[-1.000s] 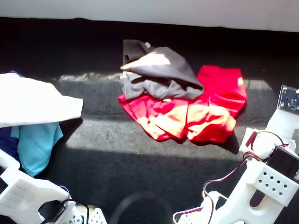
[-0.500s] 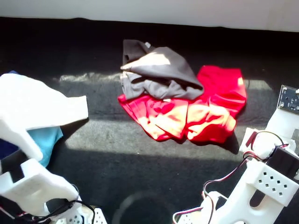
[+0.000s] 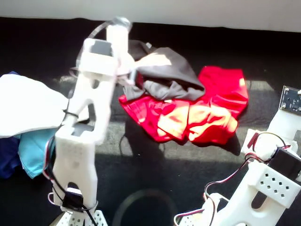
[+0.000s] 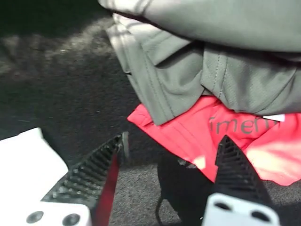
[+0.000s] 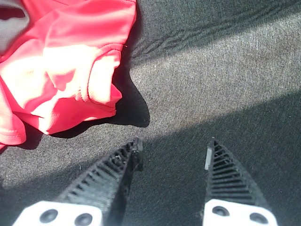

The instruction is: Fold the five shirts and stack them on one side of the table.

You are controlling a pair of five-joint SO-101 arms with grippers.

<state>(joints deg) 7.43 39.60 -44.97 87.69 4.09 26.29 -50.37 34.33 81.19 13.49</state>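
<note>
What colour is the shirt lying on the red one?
The shirt is grey, clearest in the left wrist view.

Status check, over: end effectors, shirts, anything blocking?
Both open: left end effector at edge of grey shirt, right end effector over table beside red shirt. Neither shirt folded. In the way: grey shirt crumpled atop red shirt.

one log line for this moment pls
left gripper open above grey shirt edge | right gripper open over table beside red shirt | grey shirt on red shirt, both crumpled
</note>
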